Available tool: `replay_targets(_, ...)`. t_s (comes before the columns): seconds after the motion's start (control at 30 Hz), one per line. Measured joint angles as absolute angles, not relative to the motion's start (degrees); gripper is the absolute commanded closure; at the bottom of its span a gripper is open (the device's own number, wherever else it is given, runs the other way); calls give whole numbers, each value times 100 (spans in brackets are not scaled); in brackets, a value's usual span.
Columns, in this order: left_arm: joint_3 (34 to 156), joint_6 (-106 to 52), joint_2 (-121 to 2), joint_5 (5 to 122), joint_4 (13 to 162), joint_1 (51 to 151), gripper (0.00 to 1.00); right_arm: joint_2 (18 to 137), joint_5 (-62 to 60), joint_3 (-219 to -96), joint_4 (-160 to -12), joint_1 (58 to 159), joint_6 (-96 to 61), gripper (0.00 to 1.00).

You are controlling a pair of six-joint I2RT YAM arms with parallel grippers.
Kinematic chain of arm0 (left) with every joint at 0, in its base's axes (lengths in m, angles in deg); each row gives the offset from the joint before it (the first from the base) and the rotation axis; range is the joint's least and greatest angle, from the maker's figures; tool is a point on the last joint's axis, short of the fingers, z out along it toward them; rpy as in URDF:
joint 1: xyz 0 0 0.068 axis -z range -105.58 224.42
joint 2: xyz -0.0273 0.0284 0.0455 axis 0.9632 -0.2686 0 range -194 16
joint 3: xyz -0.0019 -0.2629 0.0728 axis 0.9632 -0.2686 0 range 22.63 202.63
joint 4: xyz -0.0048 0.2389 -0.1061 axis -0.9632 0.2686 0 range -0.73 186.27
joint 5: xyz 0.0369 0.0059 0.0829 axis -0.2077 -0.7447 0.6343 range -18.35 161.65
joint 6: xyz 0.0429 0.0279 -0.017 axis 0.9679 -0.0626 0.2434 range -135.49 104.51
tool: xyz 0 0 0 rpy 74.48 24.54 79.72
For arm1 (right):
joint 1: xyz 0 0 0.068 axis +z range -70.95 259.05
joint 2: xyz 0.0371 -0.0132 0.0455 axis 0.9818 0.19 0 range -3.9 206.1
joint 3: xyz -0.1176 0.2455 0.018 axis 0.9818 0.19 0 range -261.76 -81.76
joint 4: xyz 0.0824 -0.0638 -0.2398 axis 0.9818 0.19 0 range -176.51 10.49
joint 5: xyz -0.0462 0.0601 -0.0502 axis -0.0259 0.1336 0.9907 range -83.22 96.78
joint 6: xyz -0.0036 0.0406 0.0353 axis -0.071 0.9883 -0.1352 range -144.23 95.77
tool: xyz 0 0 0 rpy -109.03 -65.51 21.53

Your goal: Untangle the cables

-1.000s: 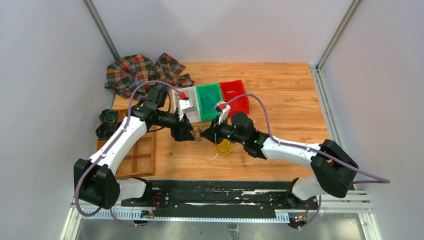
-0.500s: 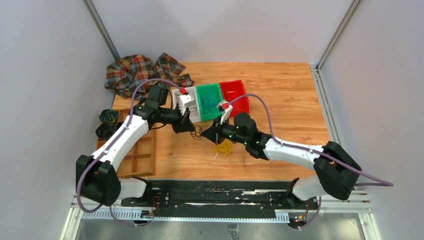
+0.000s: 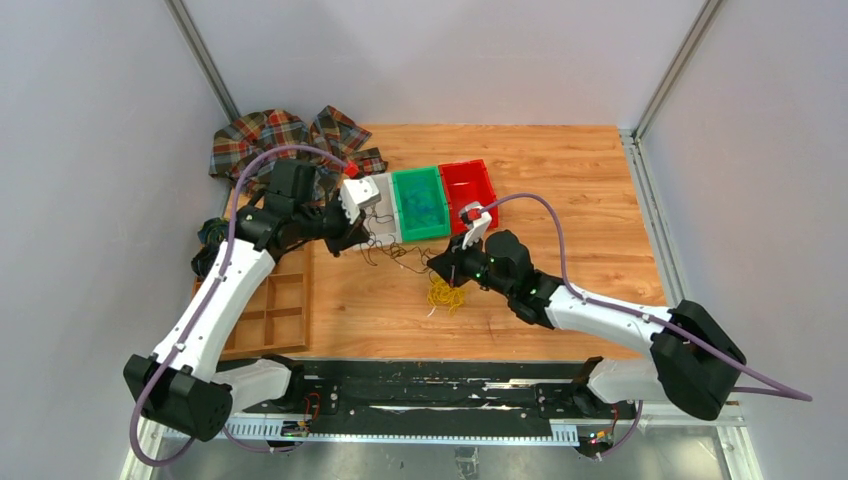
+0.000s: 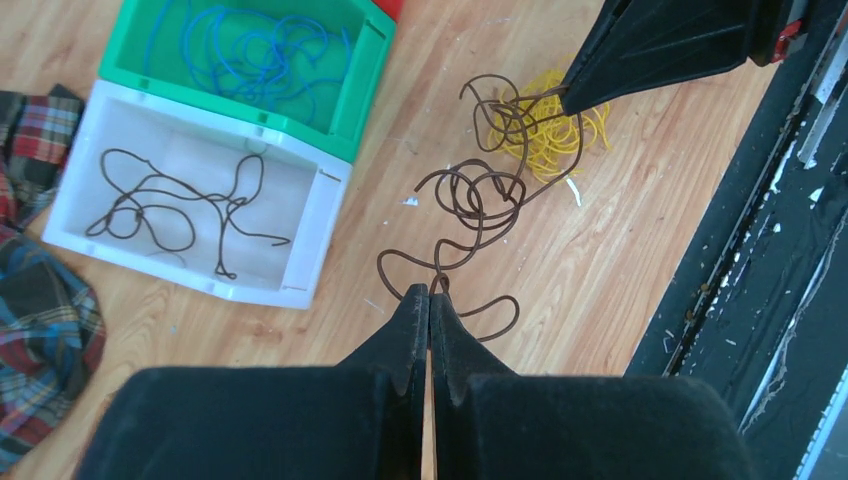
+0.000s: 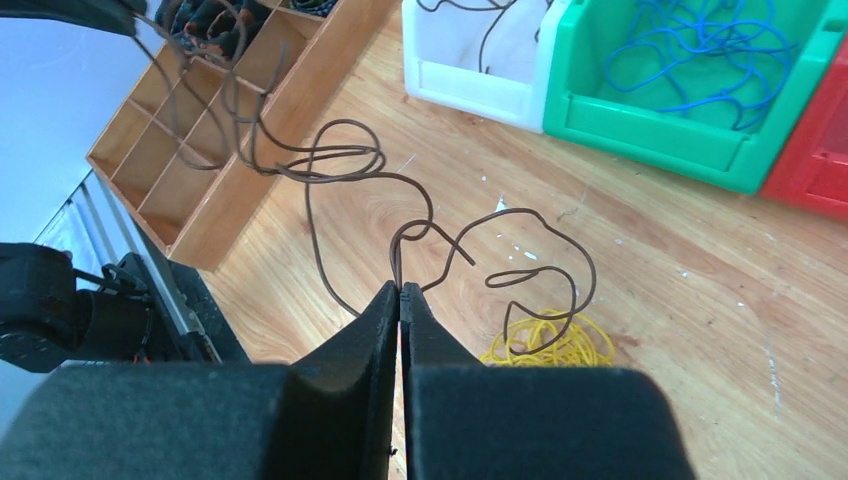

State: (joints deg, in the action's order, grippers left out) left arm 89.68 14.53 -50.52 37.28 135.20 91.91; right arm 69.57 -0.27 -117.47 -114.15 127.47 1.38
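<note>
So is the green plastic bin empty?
No, thin blue cables lie looped inside the green plastic bin.

Left gripper (image 4: 428, 302) clamped shut on a looping brown cable (image 4: 472, 192) over the wooden table (image 4: 620, 250), white bin (image 4: 318, 205) alongside, yellow coil (image 4: 560, 150) beyond.

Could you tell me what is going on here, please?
Both arms are working on a tangle of brown cable. The left gripper pinches one part and the right gripper another, with its loops strung between them. A yellow bunch lies on the table; a brown strand sits in the white bin, blue ones in the green bin.
</note>
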Motion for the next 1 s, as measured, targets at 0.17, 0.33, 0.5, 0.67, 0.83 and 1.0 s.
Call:
replay_targets(0.17, 9324, 1453, -4975, 3796, 13715, 9191, 99, 6747, 222, -11749, -11159, 12747, -4, 92)
replay_targets(0.33, 9993, 1451, -4975, 3938, 13959, 9191, 99, 6612, 353, -11762, -10986, 12747, -173, 90)
replay_targets(0.5, 10906, 1436, -5010, 4058, 14130, 9191, 99, 6563, 449, -11926, -10729, 12747, -354, 97)
replay_targets(0.67, 11899, 1521, -5039, 4349, 14193, 9191, 100, 6515, 565, -12092, -10558, 12747, -433, 88)
replay_targets(0.83, 12452, 1606, -5032, 4384, 14235, 9191, 100, 6491, 587, -12120, -10527, 12749, -485, 57)
replay_targets(1.0, 12447, 1589, -4993, 4322, 14348, 9191, 100, 6496, 648, -12619, -10455, 12940, -748, 37)
